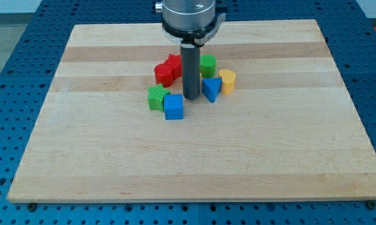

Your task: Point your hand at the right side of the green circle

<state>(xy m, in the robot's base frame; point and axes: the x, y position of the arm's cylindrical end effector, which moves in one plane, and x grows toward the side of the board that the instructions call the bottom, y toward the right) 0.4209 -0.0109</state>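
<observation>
The green circle (208,65) sits just right of my rod, near the board's upper middle. My tip (190,97) rests on the board below and left of the green circle, between the blue cube (173,107) and the blue triangle (211,88). The rod hides part of the green circle's left side. Two red blocks (166,70) lie left of the rod. A green star-shaped block (156,97) touches the blue cube's left. A yellow block (227,81) lies right of the blue triangle, below and right of the green circle.
The wooden board (275,144) lies on a blue perforated table (25,37). The arm's round silver mount (188,15) hangs over the board's top edge.
</observation>
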